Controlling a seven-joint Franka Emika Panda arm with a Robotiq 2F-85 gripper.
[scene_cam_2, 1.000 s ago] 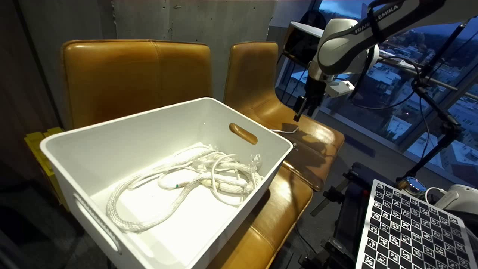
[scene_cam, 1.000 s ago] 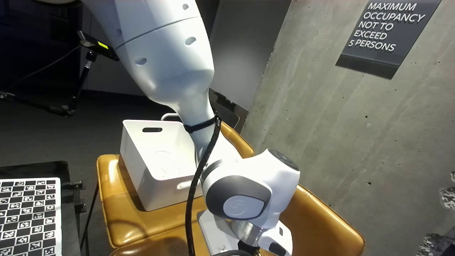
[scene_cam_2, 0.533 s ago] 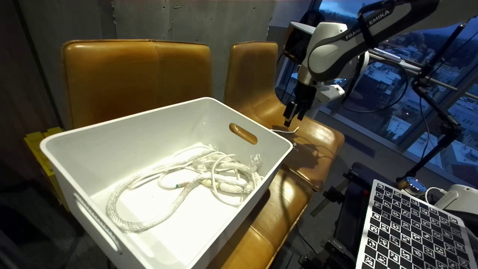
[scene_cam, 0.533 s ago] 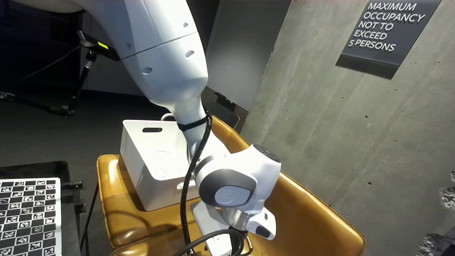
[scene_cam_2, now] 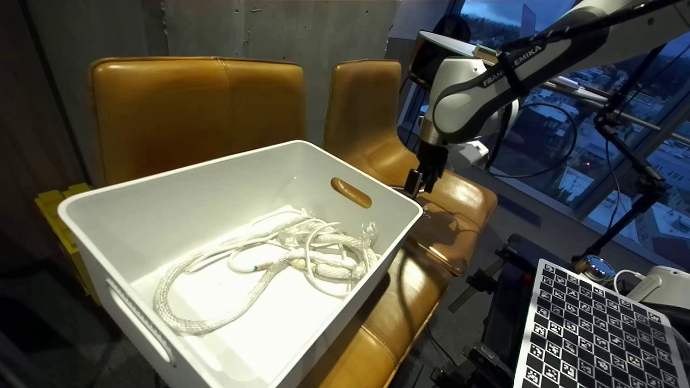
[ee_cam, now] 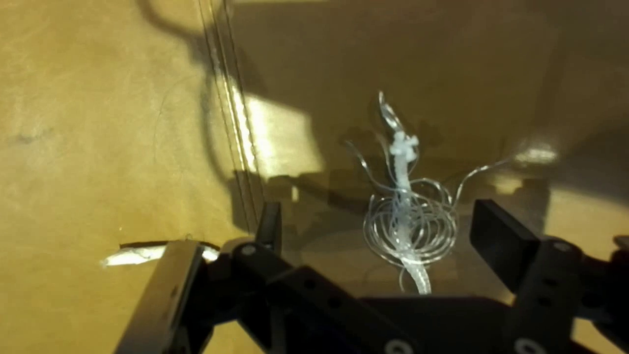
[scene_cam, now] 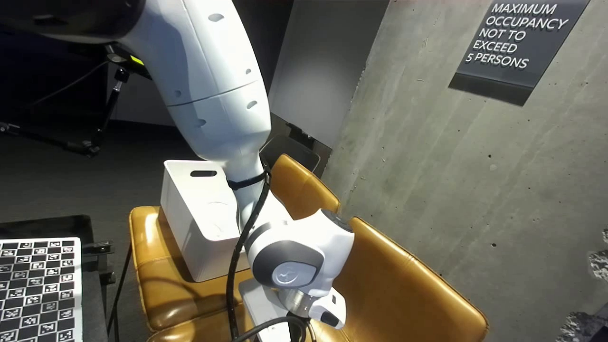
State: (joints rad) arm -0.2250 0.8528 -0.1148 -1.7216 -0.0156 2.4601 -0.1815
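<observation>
Black gripper lowered | jaws apart, empty | frayed whitish plastic-looking cord beneath, likely reachable | inside edges of tan leather chair-seat desk

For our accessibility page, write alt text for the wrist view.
An open black gripper hovers over a tan seat, a frayed whitish strand with loose clear filaments framed between its fingers, not gripped. At the picture's left, a white cord end lies partly hidden by the gripper.
</observation>
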